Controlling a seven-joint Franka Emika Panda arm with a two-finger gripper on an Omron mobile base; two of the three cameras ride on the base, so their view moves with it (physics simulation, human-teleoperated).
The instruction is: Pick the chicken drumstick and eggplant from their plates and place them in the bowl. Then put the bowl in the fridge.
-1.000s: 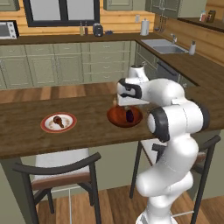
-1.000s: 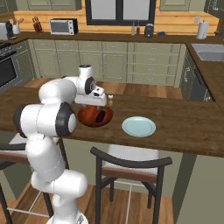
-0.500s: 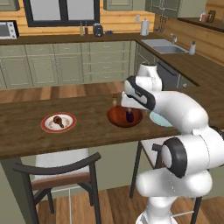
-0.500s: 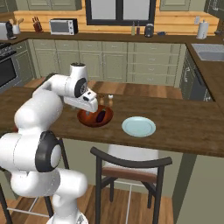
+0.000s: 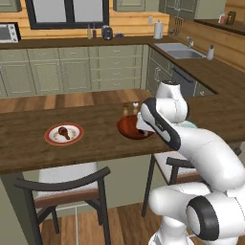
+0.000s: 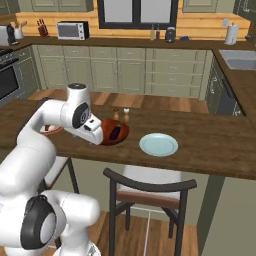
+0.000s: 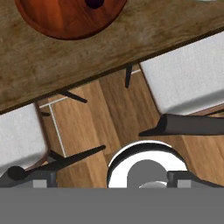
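Note:
The brown wooden bowl (image 6: 111, 133) sits mid-counter with the dark purple eggplant (image 6: 116, 132) lying inside; both also show at the top of the hand view, bowl (image 7: 65, 17) and eggplant (image 7: 94, 3). The chicken drumstick (image 5: 62, 132) lies on the red-rimmed white plate (image 5: 51, 139) to the left. Right of the bowl sits the bare light blue plate (image 6: 158, 145). My gripper (image 6: 95, 136) hangs over the counter's front edge beside the bowl (image 5: 128, 129), pointing down at the floor. Its fingers (image 7: 44, 179) stand wide apart, holding nothing. The fridge is out of view.
Two small shakers (image 5: 129, 109) stand just behind the bowl. Two stools with dark backrests (image 6: 150, 187) (image 5: 67, 184) are tucked under the counter's near edge. A sink (image 5: 181, 50) is set in the back right counter.
My arm has swung away from above the bowl toward the counter's near edge, and the hand now points down. The eggplant stays in the bowl.

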